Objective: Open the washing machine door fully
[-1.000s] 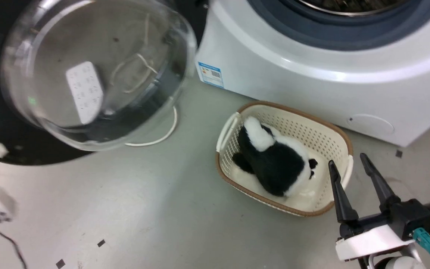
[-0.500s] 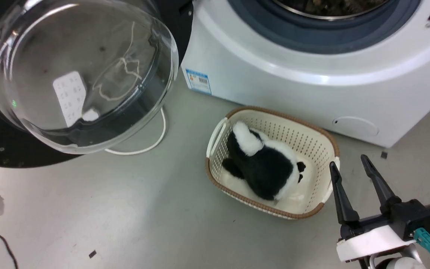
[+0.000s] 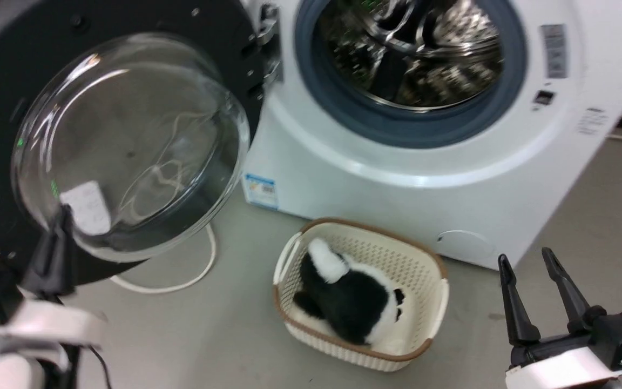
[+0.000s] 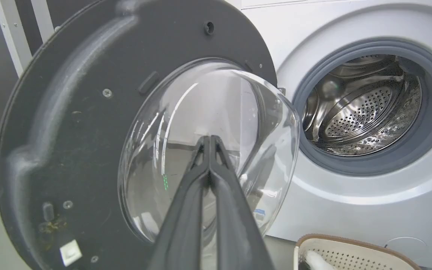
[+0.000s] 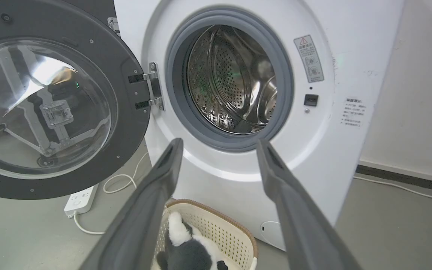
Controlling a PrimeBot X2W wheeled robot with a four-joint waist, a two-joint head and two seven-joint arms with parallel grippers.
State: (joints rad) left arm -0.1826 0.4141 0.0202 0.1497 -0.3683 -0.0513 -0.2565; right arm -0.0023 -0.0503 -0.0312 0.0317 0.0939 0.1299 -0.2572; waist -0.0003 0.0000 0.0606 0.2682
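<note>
Black left fingers (image 4: 188,204) were pressed together, our arm aimed at the glass bowl (image 4: 163,157) of the washing machine door (image 4: 69,123), tips just before it. The door stood swung wide; our right fingers (image 3: 512,302), spread, hung well apart.

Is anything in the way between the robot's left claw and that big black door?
Nothing visible. The shut left gripper points straight at the door, at its glass centre, with nothing between them. Whether the tips touch the glass is unclear.

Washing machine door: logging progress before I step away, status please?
Left gripper shut, empty. Right gripper open, empty. Washing machine door swung wide, left gripper at its glass. Basket nearby, apart from it.
</note>
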